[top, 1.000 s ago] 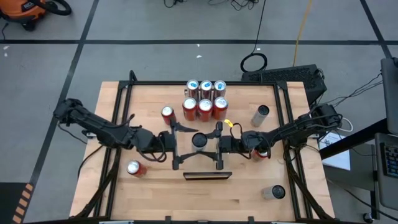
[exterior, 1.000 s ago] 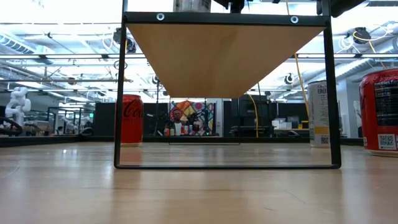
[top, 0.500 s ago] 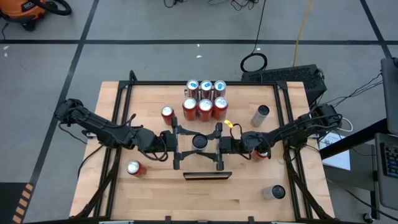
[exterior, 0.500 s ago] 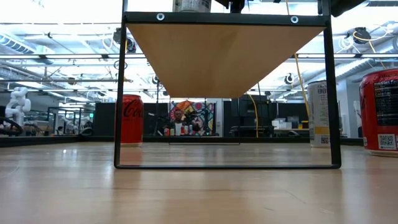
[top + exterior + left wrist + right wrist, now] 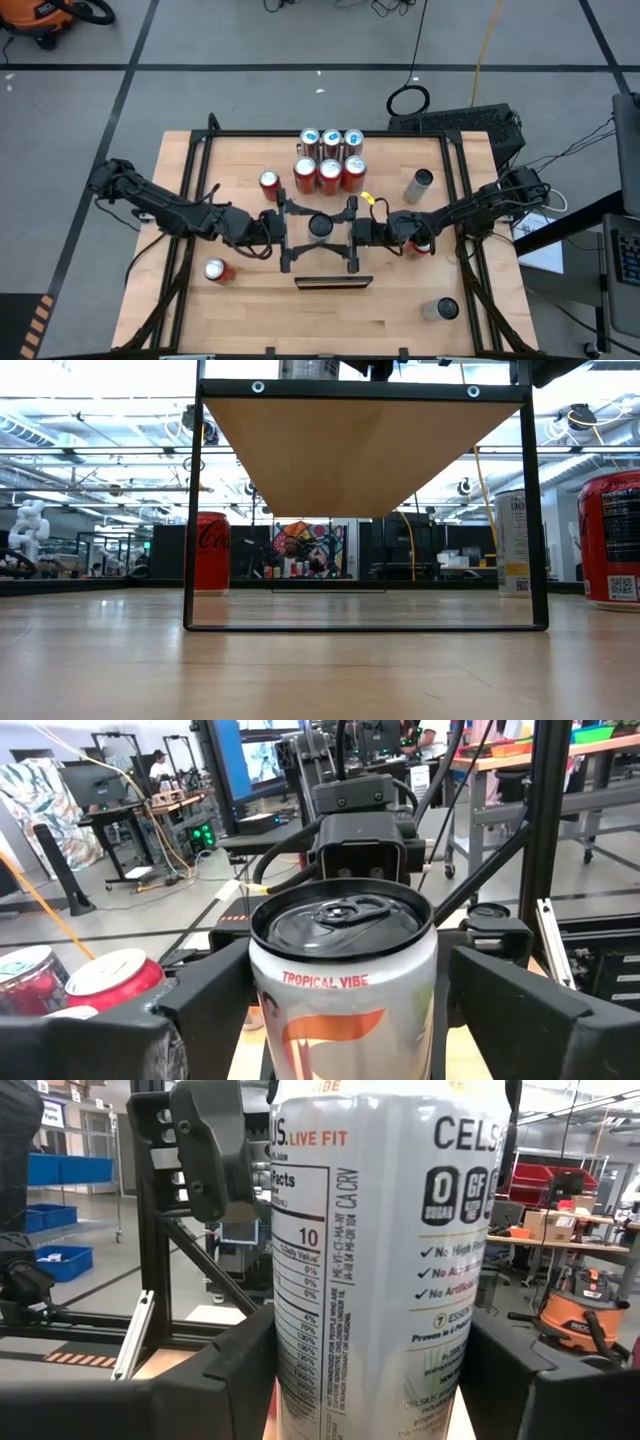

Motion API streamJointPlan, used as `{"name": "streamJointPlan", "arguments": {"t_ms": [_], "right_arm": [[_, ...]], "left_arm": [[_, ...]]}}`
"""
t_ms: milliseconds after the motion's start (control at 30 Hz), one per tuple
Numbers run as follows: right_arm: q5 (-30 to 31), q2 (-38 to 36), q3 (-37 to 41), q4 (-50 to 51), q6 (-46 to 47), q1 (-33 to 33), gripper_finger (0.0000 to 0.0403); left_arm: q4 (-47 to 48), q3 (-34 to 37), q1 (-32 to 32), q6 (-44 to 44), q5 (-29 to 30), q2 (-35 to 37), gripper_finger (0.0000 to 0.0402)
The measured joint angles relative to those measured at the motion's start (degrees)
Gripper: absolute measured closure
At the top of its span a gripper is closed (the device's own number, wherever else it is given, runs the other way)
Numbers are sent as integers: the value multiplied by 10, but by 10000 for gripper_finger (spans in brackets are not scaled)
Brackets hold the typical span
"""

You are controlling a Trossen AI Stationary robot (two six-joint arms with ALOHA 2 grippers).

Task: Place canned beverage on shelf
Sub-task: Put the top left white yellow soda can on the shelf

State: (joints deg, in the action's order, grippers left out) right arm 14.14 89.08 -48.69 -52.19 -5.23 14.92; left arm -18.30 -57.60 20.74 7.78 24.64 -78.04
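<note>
- The white can (image 5: 320, 227) stands upright on the shelf (image 5: 360, 450), a raised pale wood panel in a black frame at the middle of the tabletop (image 5: 400, 300).
- The right gripper (image 5: 352, 232) holds the white can, 1 finger (image 5: 225, 1380) on each side.
- The left gripper (image 5: 286, 232) faces it from the other side, fingers (image 5: 215, 995) spread around the can with a gap showing.
- 6 cans (image 5: 330, 160) stand in 2 rows behind the shelf.
</note>
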Motion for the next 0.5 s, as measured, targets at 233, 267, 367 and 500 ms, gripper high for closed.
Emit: {"name": "streamJointPlan", "arguments": {"t_ms": [233, 267, 367, 500], "right_arm": [[12, 0, 0, 0, 0, 0, 183], [12, 0, 0, 1, 0, 0, 183], [12, 0, 0, 1, 0, 0, 183], [12, 0, 0, 1, -1, 0, 183]], "left_arm": [[-2, 0, -10, -2, 0, 0, 71], [-2, 0, -12, -2, 0, 0, 71], [-2, 0, -12, -1, 0, 0, 73], [-1, 0, -12, 0, -2, 0, 95]]}}
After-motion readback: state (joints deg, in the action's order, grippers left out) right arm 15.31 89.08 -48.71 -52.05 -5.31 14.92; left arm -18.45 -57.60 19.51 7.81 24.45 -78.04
